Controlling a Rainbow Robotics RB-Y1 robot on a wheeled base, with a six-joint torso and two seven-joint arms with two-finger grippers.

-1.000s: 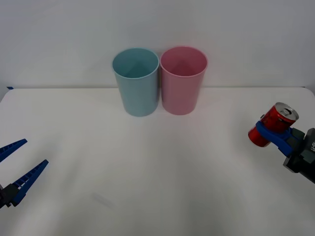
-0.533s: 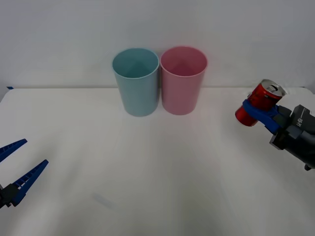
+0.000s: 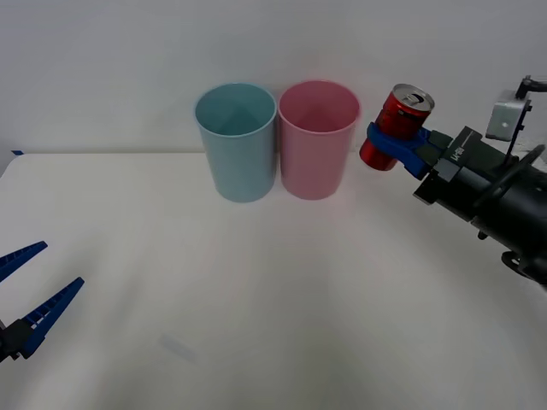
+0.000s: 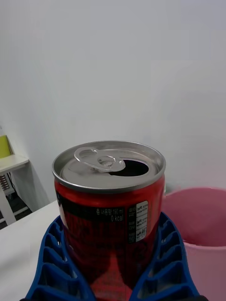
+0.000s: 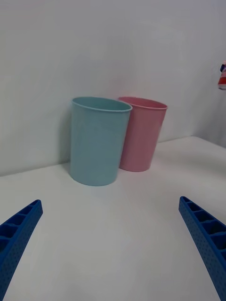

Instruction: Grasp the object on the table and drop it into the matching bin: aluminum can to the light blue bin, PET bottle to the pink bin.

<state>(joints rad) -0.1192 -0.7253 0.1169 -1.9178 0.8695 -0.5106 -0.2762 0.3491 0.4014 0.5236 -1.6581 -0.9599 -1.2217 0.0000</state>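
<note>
The right hand [image 3: 395, 143] grasps the aluminum can [image 3: 396, 127] aloft beside the pink bin [image 3: 318, 141]; the left hand [image 3: 28, 289] rests released near the counter's [image 3: 256, 290] left edge.

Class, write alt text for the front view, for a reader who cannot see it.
The right gripper holds a red aluminum can in the air, just right of the pink bin. The light blue bin stands against the pink bin's left side on the white table; the left gripper waits open at the near left.
</note>
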